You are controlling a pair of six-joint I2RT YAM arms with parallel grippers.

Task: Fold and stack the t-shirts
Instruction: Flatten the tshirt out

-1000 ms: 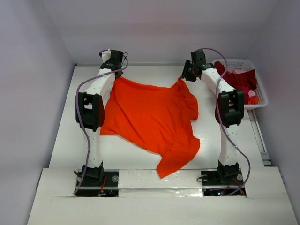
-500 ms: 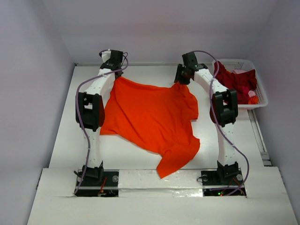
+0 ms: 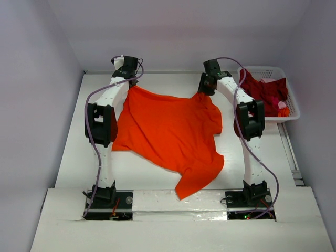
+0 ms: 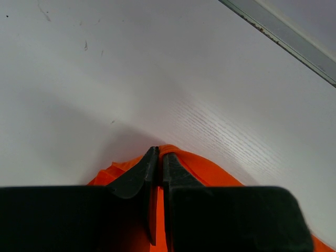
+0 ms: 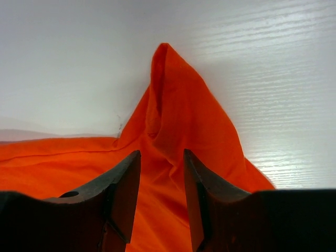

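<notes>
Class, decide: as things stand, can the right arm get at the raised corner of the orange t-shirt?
Probably yes. The right arm's fingers stand open on either side of the raised fold of the orange t-shirt, and nothing lies between them and the cloth.

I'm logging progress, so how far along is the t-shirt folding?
Done: nothing folded or stacked; the orange t-shirt lies rumpled and open. In hand: the left gripper is shut on one far corner, and the right gripper straddles the other, jaws apart. Left: fold it, then the dark red t-shirts heaped in the basket.
</notes>
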